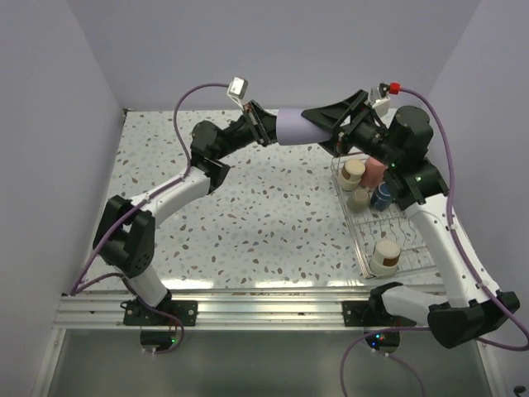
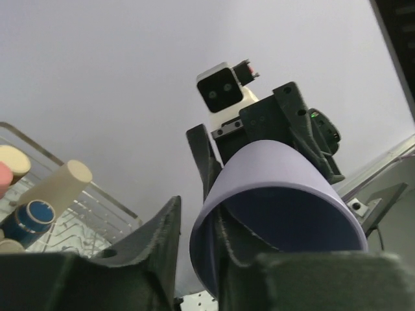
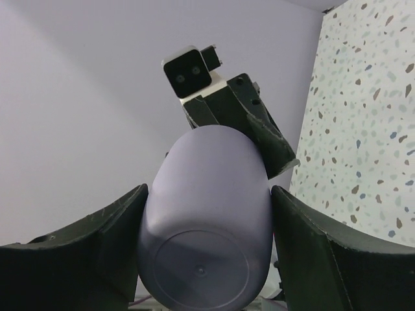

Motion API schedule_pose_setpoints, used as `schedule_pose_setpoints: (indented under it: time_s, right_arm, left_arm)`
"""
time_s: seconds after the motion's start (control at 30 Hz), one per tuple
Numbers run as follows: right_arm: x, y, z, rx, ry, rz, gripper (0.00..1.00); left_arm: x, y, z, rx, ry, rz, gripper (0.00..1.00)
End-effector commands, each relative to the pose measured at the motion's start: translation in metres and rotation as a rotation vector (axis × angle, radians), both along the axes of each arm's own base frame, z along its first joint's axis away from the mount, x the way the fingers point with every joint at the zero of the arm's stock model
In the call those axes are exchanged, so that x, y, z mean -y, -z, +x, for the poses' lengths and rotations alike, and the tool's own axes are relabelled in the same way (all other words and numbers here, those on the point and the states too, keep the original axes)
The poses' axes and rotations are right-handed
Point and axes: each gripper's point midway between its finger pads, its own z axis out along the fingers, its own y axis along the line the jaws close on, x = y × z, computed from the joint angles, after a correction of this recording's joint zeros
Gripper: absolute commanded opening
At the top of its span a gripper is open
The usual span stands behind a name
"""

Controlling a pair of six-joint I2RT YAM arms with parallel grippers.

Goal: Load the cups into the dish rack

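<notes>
The lavender cup [image 1: 293,126] is hanging in the air just left of the dish rack's [image 1: 354,236] far end. The right pincer [image 3: 207,214] is clamping its base, while the left pincer [image 2: 194,240], slightly parted, is straddling its rim. The right grip should be firm and square; only then should the left slide straight out.

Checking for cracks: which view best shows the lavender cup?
Right wrist: the lavender cup fills the frame, side and base plain. Left wrist shows only its open rim and inside; top external shows it small, in mid-air.
</notes>
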Motion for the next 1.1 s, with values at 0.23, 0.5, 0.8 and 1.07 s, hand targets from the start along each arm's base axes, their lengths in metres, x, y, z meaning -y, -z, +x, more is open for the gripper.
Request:
schedule_pose_setpoints:
  time_s: [0.23, 0.5, 0.8, 1.07]
  right_arm:
    - [0.026, 0.0, -0.005, 0.054, 0.049, -0.182, 0.0]
    - [0.109, 0.037, -0.014, 0.017, 0.24, -0.673, 0.0]
    - [0.195, 0.111, -0.042, -0.291, 0.388, -1.143, 0.0]
    - [0.266, 0.164, -0.063, -0.612, 0.5, -1.482, 0.0]
  left_arm:
    - [-0.014, 0.028, -0.002, 0.012, -0.14, 0.237, 0.59]
    - [-0.085, 0.081, 0.026, -0.07, -0.574, 0.686, 0.84]
    - [-0.149, 0.108, 0.021, -0.091, -0.825, 0.884, 1.0]
    - [-0.156, 0.144, 0.016, -0.107, -0.819, 0.951, 1.0]
